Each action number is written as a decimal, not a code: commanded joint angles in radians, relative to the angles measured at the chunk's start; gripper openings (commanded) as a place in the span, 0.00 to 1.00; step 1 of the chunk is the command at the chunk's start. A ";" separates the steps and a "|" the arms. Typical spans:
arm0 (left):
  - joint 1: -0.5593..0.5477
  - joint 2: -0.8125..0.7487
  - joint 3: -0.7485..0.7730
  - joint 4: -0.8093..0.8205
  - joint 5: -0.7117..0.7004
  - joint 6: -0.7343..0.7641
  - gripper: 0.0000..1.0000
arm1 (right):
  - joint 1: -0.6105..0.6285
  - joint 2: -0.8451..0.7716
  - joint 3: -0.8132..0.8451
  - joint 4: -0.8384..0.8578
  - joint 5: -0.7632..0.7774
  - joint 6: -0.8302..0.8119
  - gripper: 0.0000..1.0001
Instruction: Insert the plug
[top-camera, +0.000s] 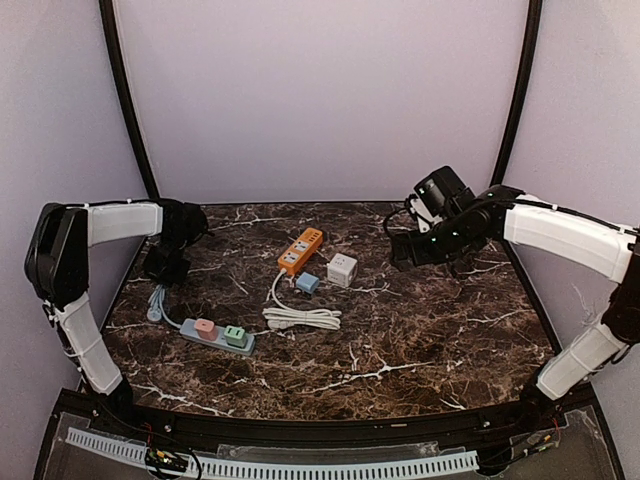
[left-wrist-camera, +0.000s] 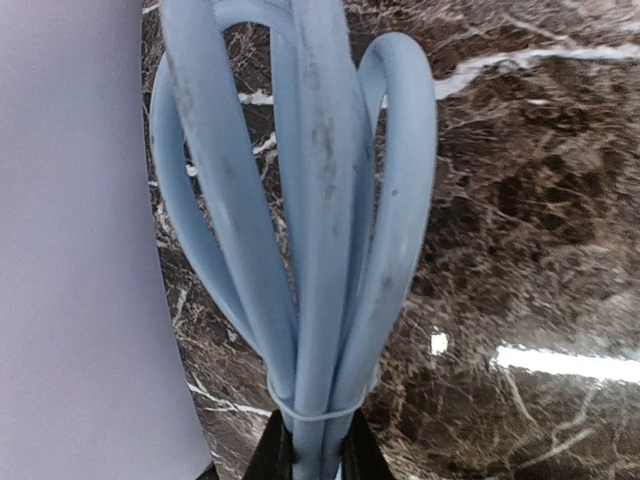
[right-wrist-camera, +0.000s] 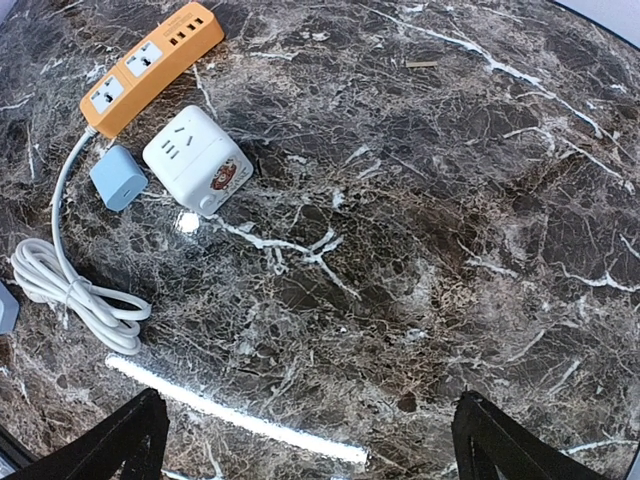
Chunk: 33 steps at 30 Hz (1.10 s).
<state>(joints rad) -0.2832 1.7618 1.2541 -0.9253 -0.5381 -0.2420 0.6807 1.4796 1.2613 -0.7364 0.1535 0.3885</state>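
The dark marble bench carried everything. At its left rear, my left claw was clenched on the looped bundle of blue cord, gripping it just below the thin tie that binds the loops. The cord trailed down to the grey strip lying near the front left. My right claw hung released with its jaws wide apart, above the right rear of the bench, well apart from all the sockets.

I took the plug to be the one on that blue cord, but I could not pick it out in any view. It was either hidden by the claw or lost among the loops.

The cord looked soft and springy, light, a little smudged, and liable to flop. I judged the rigid plug body the better place to take hold, not the cable.

Mid-bench lay the orange strip with its coiled white cord nearer me. The white cube socket sat just beside it. Smallest was a small blue block between strip and cube, possibly a plug too.
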 joint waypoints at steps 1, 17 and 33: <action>0.039 0.091 0.036 0.011 -0.108 0.089 0.05 | -0.013 -0.046 -0.001 0.007 0.008 -0.003 0.98; 0.072 0.061 0.100 0.019 0.079 0.088 0.98 | -0.027 -0.125 -0.050 -0.020 0.053 0.026 0.99; 0.000 0.007 0.295 -0.071 0.226 0.086 0.99 | -0.035 -0.065 0.018 -0.016 0.054 -0.006 0.99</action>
<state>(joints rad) -0.2451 1.8099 1.4944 -0.9447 -0.3882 -0.1604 0.6559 1.3987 1.2377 -0.7586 0.2001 0.3927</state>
